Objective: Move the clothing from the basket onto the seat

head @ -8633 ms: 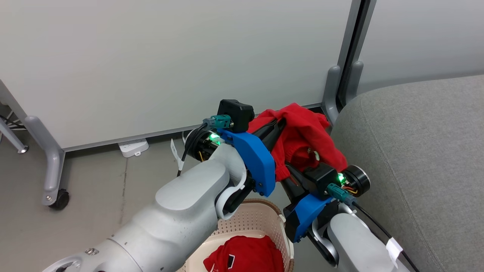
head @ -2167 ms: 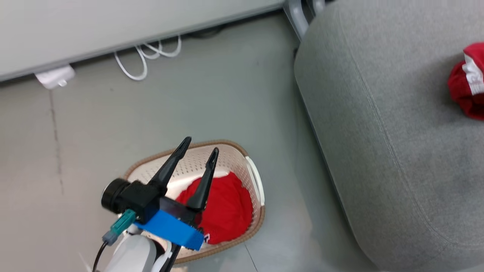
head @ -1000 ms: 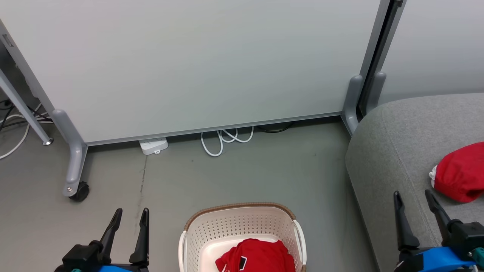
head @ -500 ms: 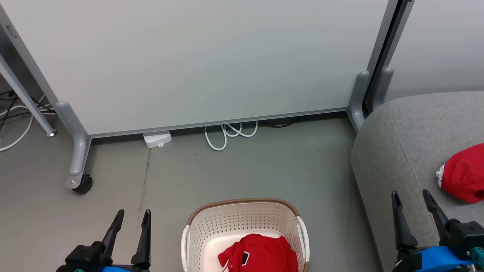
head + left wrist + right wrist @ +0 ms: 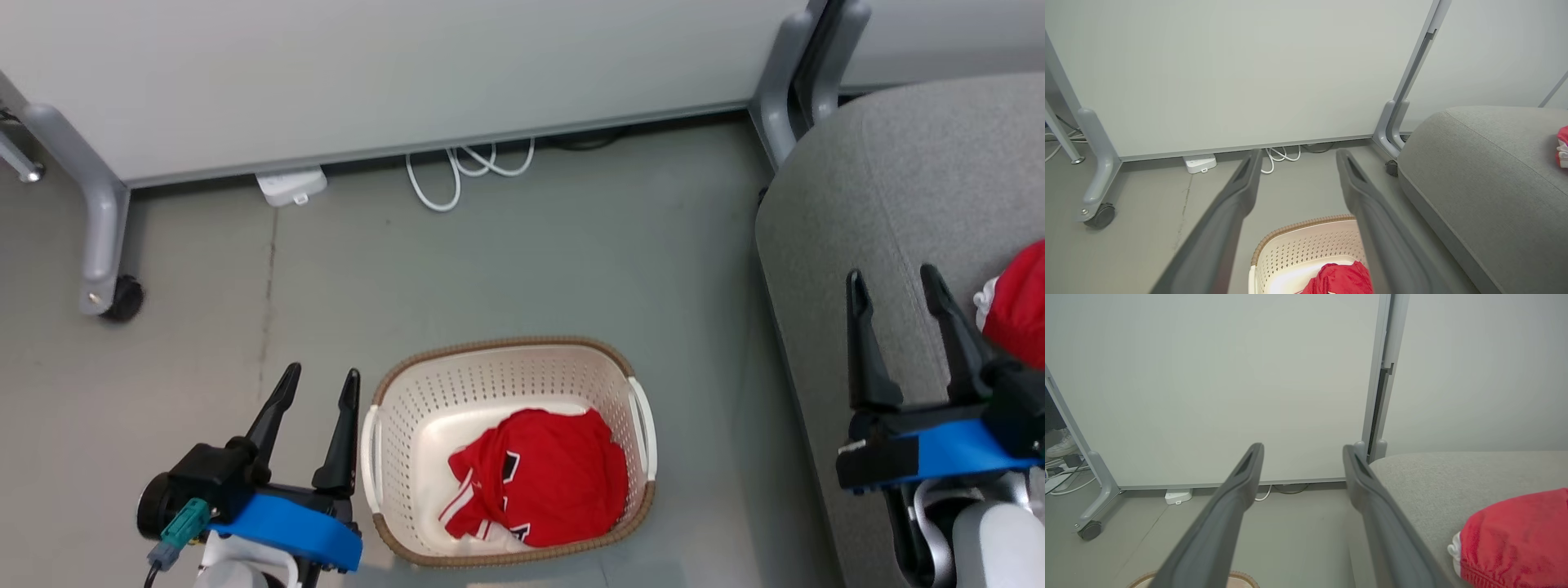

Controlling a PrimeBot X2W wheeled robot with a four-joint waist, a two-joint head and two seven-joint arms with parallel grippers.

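Note:
The cream basket (image 5: 498,347) stands on the floor, holding red clothing (image 5: 547,478) with white and black trim. Left of the basket, my left gripper (image 5: 322,372) hangs open and empty. My right gripper (image 5: 891,273) is open and empty over the near edge of the grey seat (image 5: 882,188). Another red garment (image 5: 1020,306) lies on the seat just right of it. In the left wrist view the left gripper (image 5: 1299,153) points past the basket (image 5: 1306,245) and clothing (image 5: 1343,279) toward the wall. The right wrist view shows the right gripper (image 5: 1303,448), the seat (image 5: 1453,477) and the red garment (image 5: 1515,535).
A pale partition panel stands behind, on grey legs with a caster (image 5: 122,298) at the left and a second leg (image 5: 784,73) beside the seat. A white power strip (image 5: 290,186) and looped white cable (image 5: 457,167) lie at its foot. Grey floor surrounds the basket.
The head camera has tipped down, so the whole basket now shows. Both grippers have opened. The red garment both grippers held several seconds ago now lies on the seat.

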